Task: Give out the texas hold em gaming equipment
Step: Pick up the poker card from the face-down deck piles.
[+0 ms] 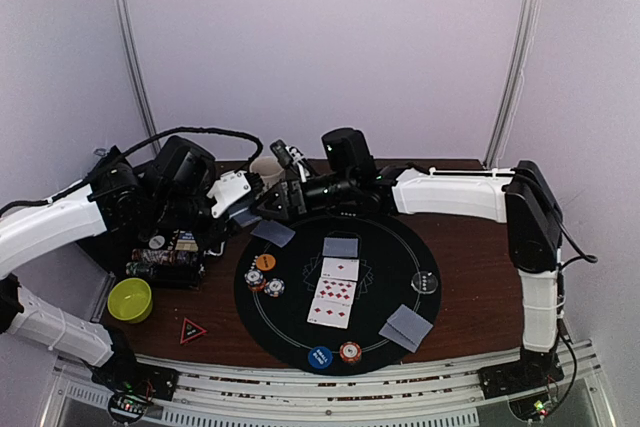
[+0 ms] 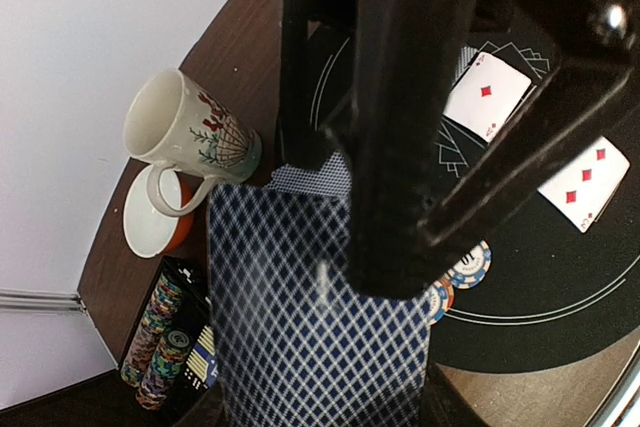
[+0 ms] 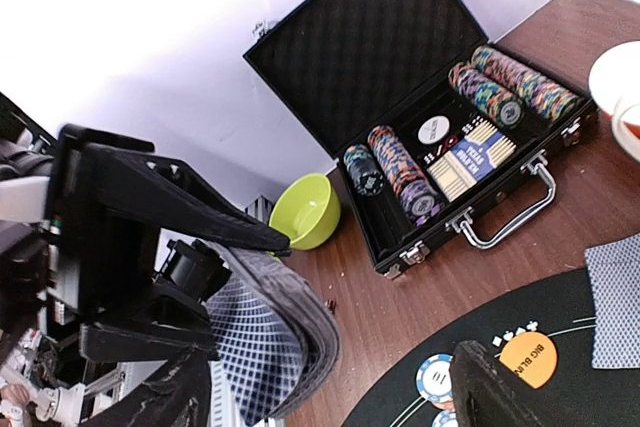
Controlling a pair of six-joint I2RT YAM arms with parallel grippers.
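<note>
Texas hold em gaming equipment is mostly out on the round black mat already, so I'd say this deal is well past halfway but not done. A column of face-up cards runs down the middle, with a face-down card just above it. The far-left spot has its own face-down card, an orange disc and two chip stacks. The near-right spot has a face-down pair with a clear disc near it, but no chip stack that I can see. The near spot has a blue disc and a chip stack beside it, but no cards. So the spots look uneven, and my guess is more cards and chips need to go round. The rest of the deck isn't on the surface at all. It's up over the far-left edge of the mat, pinched in the left pincer, grey-blue backs facing the wrist camera. The right pincer is right up against it with its fingers spread wide. I can't see anything gripped between them, so it looks like it's going in for the next card. Plenty of chips are lined up in the open black case to the left, off the mat. A mug, a green bowl and a red triangle are lying around too, none of them part of the game as far as I can tell.
</note>
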